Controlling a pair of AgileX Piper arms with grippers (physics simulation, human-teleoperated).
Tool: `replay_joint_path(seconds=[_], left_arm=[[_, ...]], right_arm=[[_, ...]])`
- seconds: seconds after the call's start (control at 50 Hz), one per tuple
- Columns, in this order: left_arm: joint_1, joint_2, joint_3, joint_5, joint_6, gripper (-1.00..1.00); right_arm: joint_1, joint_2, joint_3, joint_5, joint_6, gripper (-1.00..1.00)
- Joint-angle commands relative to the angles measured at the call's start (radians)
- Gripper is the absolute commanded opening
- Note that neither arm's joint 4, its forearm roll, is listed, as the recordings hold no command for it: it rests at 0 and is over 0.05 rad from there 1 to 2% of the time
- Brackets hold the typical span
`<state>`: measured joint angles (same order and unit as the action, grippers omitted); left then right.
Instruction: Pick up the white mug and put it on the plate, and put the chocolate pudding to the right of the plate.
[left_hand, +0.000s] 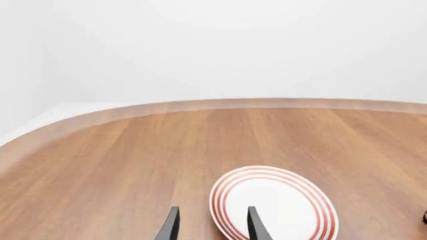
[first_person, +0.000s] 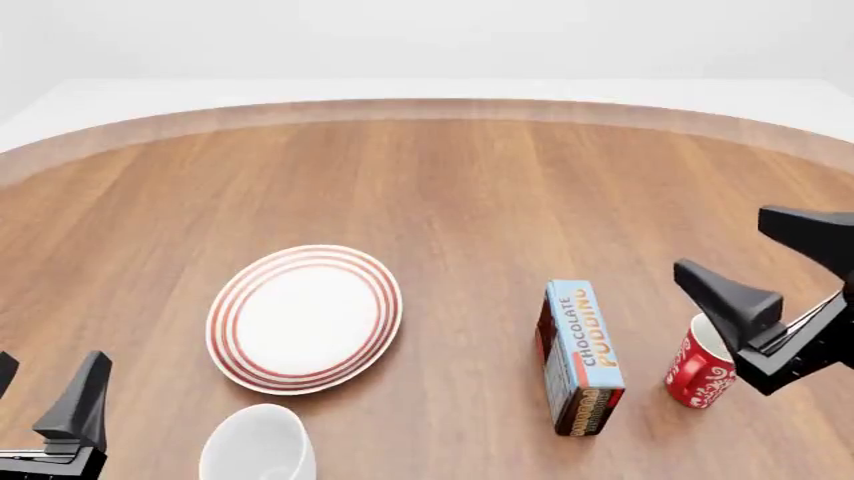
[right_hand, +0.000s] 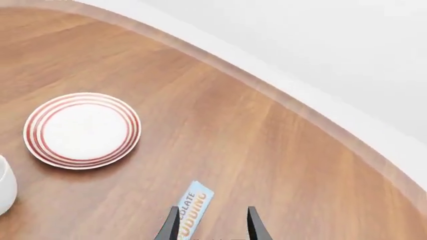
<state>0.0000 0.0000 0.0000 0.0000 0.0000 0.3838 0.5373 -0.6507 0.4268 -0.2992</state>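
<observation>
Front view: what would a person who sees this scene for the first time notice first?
Probably the round white plate with red rings, lying bare left of centre on the brown wooden table. To its right lies the narrow light-blue chocolate pudding box, with a red mug with white swirls further right beside the open right claw. The plain white glossy mug stands at the near edge, below the plate.

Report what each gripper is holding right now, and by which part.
Nothing is held. The left gripper and right gripper are both open and empty; the white mug and chocolate pudding sit on the table untouched.
</observation>
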Motion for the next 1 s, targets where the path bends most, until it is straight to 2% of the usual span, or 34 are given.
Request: replay_joint_path(seconds=[0.02, 0.12, 0.18, 0.26, 0.3, 0.34, 0.36, 0.5, 0.7, 0.72, 1.0], left_arm=[[0.0, 0.0, 0.0, 0.0, 0.0, 1.0], [0.0, 0.0, 0.0, 0.0, 0.0, 1.0], [0.0, 0.0, 0.0, 0.0, 0.0, 1.0], [0.0, 0.0, 0.0, 0.0, 0.0, 1.0], [0.0, 0.0, 0.0, 0.0, 0.0, 1.0], [0.0, 0.0, 0.0, 0.0, 0.0, 1.0], [0.0, 0.0, 0.0, 0.0, 0.0, 1.0], [0.0, 0.0, 0.0, 0.0, 0.0, 1.0], [0.0, 0.0, 0.0, 0.0, 0.0, 1.0], [0.0, 0.0, 0.0, 0.0, 0.0, 1.0], [0.0, 0.0, 0.0, 0.0, 0.0, 1.0]], right_arm=[[0.037, 0.093, -0.062, 0.037, 0.021, 1.0], [0.046, 0.119, -0.075, 0.039, 0.04, 1.0], [0.046, 0.131, -0.078, 0.034, 0.032, 1.0], [0.052, 0.156, -0.1, 0.048, 0.059, 1.0], [0.059, 0.176, -0.119, 0.065, 0.106, 1.0], [0.054, 0.179, -0.122, 0.067, 0.089, 1.0], [0.054, 0.2, -0.14, 0.082, 0.115, 1.0], [0.062, 0.255, -0.191, 0.119, 0.145, 1.0], [0.053, 0.3, -0.25, 0.169, 0.163, 1.0], [0.043, 0.303, -0.252, 0.174, 0.144, 1.0], [0.006, 0.345, -0.293, 0.249, 0.153, 1.0]])
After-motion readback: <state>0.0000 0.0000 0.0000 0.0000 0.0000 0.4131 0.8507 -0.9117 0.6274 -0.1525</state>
